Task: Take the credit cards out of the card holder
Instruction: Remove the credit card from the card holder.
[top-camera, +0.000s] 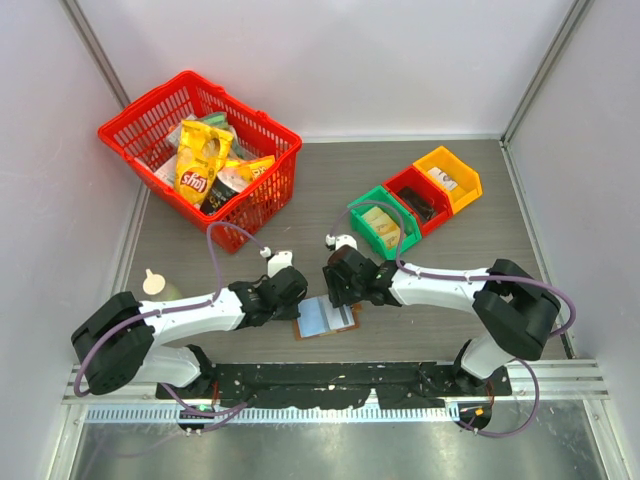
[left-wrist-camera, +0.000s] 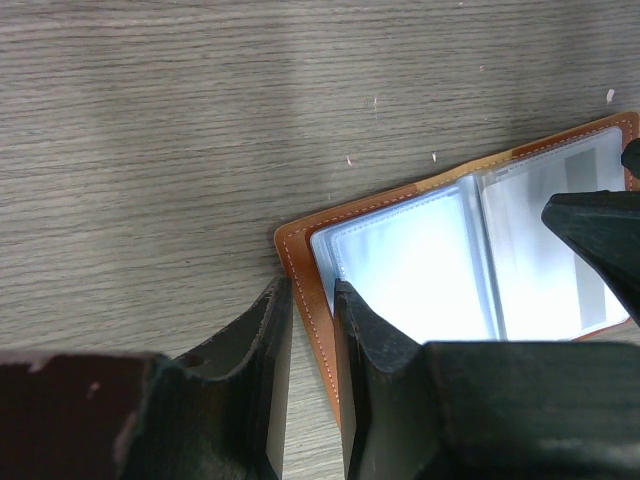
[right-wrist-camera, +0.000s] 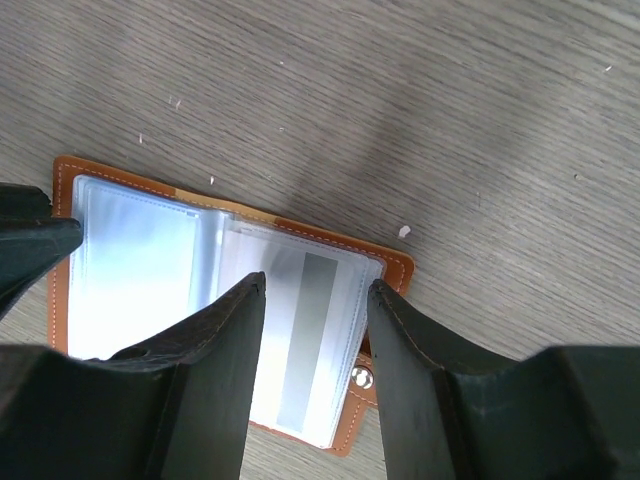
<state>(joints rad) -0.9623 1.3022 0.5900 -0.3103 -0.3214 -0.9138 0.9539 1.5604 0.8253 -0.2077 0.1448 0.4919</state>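
Card holder (top-camera: 326, 320) lies opened flat on the worktop (top-camera: 330, 185), close to the near edge between the two arms. Its tan stitched leather faces down and its clear plastic sleeves face up, glossy and pale blue under the light. One of the credit cards (right-wrist-camera: 300, 330) shows through the right-hand sleeve as a thin pale rectangle with a grey stripe, and I judge none is out yet. The left pincer (left-wrist-camera: 312, 290) stands narrow, its black fingers astride the holder's left edge, probably to steady the cover; whether it truly grips I cannot tell. The right pincer (right-wrist-camera: 318, 285) is about half open over that card's sleeve, placed to draw it. A brown tab (right-wrist-camera: 358, 385) with a metal snap juts from the holder's edge beside it. Farther off sit green, red and orange bins (top-camera: 405, 172) and a red mesh basket (top-camera: 265, 195) of snack bags.
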